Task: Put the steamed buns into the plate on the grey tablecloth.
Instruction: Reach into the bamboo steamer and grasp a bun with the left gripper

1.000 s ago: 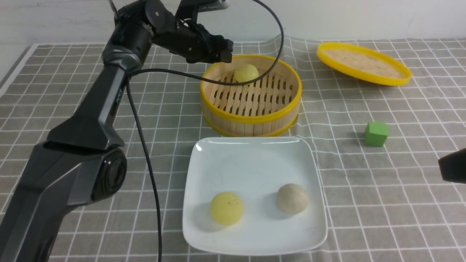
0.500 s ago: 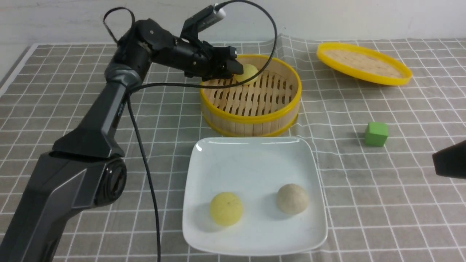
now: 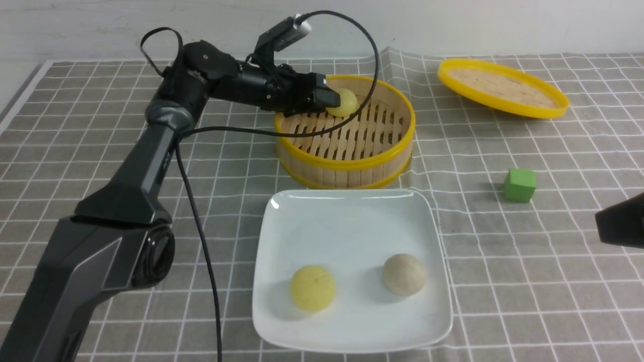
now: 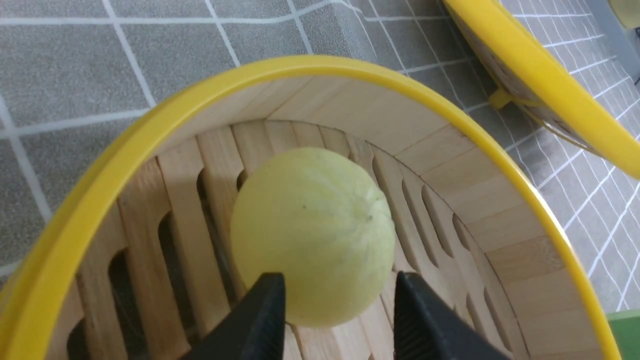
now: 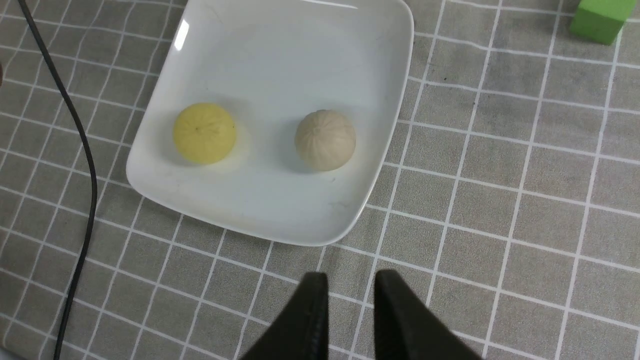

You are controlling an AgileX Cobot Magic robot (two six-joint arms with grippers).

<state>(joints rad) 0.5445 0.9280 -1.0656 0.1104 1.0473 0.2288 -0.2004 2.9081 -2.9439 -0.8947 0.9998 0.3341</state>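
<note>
One pale yellow steamed bun [image 3: 345, 102] [image 4: 312, 230] lies at the back of the bamboo steamer [image 3: 347, 158]. My left gripper [image 3: 327, 98] [image 4: 340, 287] reaches over the steamer's rim, and its two black fingertips press on the near sides of this bun. A second yellow bun [image 3: 312, 287] [image 5: 204, 133] and a beige bun [image 3: 404, 274] [image 5: 325, 140] rest in the white square plate [image 3: 352, 221] [image 5: 280, 60] on the grey tablecloth [image 3: 528, 281]. My right gripper [image 5: 350, 277] hovers over the cloth beside the plate's near right corner, its jaws narrowly apart with nothing between them.
The yellow-rimmed lid [image 3: 503, 88] [image 4: 540, 75] lies at the back right. To the right of the steamer sits a green cube [image 3: 520, 185] [image 5: 600, 17]. The left arm's black cable [image 3: 201, 221] [image 5: 80, 165] hangs down along the plate's left side.
My left gripper came down and forward into the steamer and narrowed its jaws onto the yellow bun. The right arm edged a little further in at the right edge.
</note>
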